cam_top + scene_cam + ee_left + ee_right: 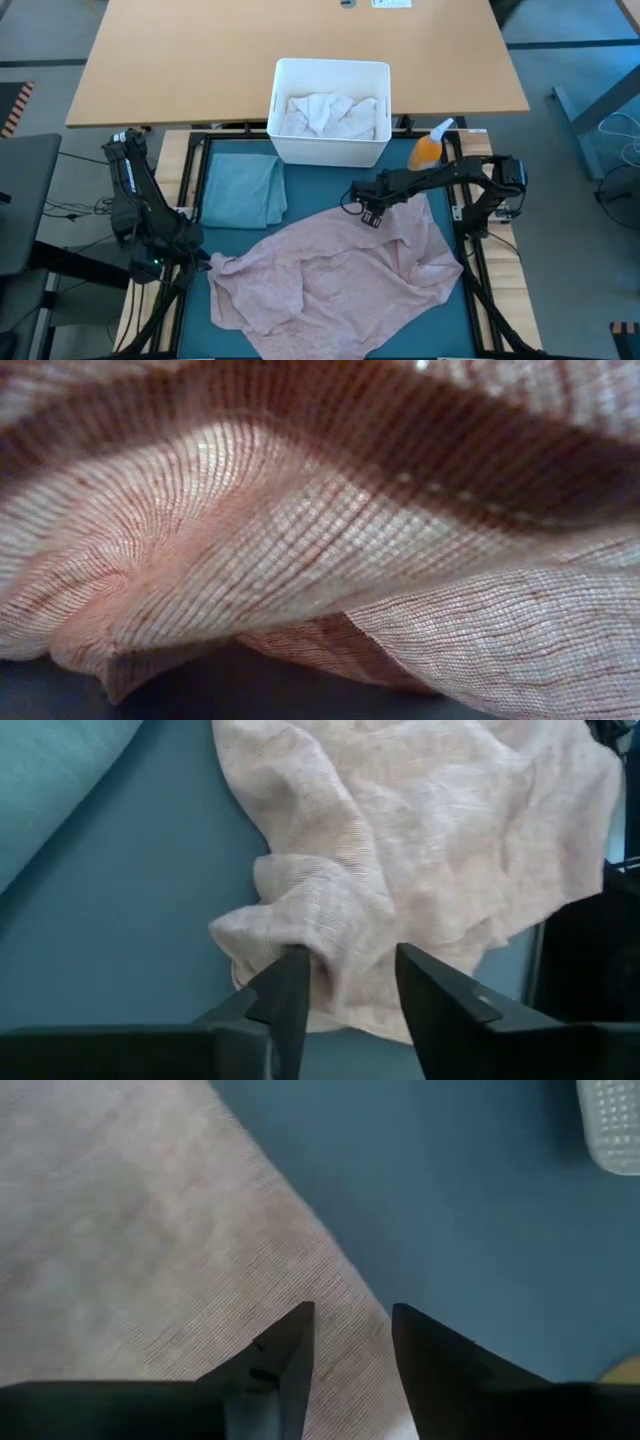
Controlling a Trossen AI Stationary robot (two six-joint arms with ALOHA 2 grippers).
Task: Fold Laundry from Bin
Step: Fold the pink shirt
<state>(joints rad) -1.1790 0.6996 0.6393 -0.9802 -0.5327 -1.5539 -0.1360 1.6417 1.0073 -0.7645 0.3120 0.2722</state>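
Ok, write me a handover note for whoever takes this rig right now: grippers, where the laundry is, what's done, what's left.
Left gripper: open, at the bunched left corner of the pink cloth, fingers either side of it, not clamped.
Right gripper: open, over the cloth's far edge.
Pink cloth lies rumpled and unfolded on the teal mat.
A light teal cloth lies folded at the mat's far left.
White bin beyond the mat holds white cloth pieces.
Left: flatten and fold the pink cloth, then the bin's contents.
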